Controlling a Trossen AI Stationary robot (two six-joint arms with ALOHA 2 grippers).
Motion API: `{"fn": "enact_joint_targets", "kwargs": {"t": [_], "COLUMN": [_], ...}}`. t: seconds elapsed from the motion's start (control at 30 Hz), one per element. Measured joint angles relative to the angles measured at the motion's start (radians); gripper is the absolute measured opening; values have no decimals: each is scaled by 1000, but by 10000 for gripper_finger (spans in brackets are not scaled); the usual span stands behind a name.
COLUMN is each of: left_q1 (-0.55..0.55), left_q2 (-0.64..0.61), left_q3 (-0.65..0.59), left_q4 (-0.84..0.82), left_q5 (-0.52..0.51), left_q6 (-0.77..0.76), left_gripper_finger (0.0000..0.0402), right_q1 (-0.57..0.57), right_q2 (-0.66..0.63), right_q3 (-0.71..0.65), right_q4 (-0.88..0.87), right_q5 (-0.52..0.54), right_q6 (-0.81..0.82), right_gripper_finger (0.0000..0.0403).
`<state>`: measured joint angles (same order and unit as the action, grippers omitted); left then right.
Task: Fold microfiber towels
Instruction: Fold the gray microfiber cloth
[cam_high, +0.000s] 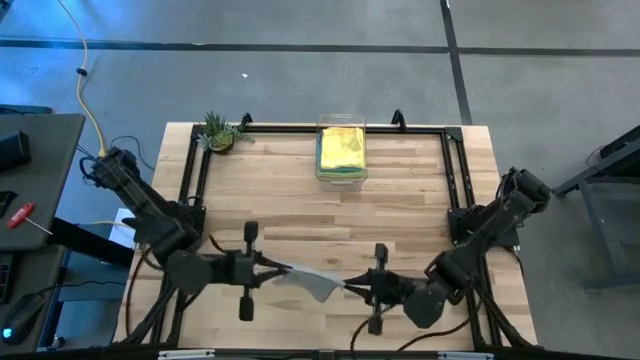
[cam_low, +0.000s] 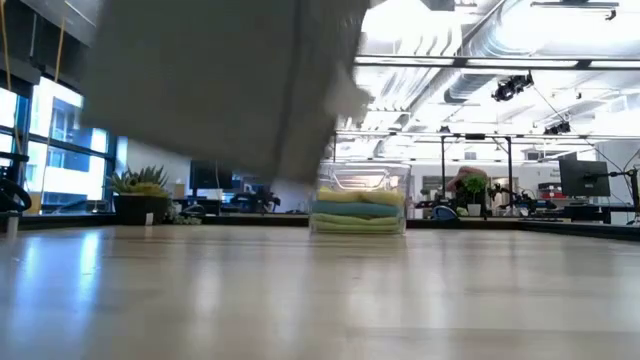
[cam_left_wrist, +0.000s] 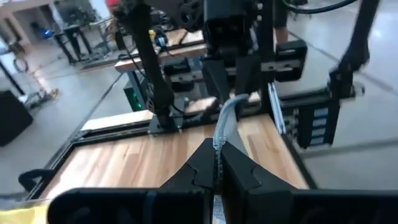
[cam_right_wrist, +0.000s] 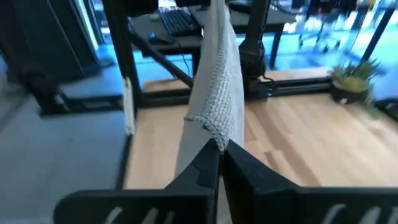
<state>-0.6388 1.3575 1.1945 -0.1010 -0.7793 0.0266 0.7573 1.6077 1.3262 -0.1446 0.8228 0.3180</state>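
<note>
Grey towel hangs limp between both arms above the table's near edge, left gripper and right gripper each pinched tight on an edge. Light, floppy cloth; corners grip best.

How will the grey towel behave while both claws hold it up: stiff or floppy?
Likely floppy: the grey towel sags between the left claw and the right claw. Probably light, since each claw pinches only its edge. It may swing when moved.
</note>
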Motion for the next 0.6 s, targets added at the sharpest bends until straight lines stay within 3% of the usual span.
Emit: {"fn": "enact_joint_targets", "kwargs": {"t": [0.17,0.33,0.47,0.6], "left_q1": [54,193,274,336], "left_q2": [-3,-4,35,74], "left_q3": [100,96,95,77], "left_q4": [-237,-477,-554,-526], "left_q5": [-18,60,89,140], "left_q6": [-205,-391,-404,-359], "left_gripper_finger": [0,0,0,0], "right_q1": [-62,-164,-232,-290], "right_q2": [-1,0,0,0], "right_q3": [95,58,6,-59], "right_q4": [-161,-213,-222,-224], "right_q5": [-80,-187,-222,-255], "right_q6": [180,346,394,414], "right_gripper_finger": [1,1,0,0]}}
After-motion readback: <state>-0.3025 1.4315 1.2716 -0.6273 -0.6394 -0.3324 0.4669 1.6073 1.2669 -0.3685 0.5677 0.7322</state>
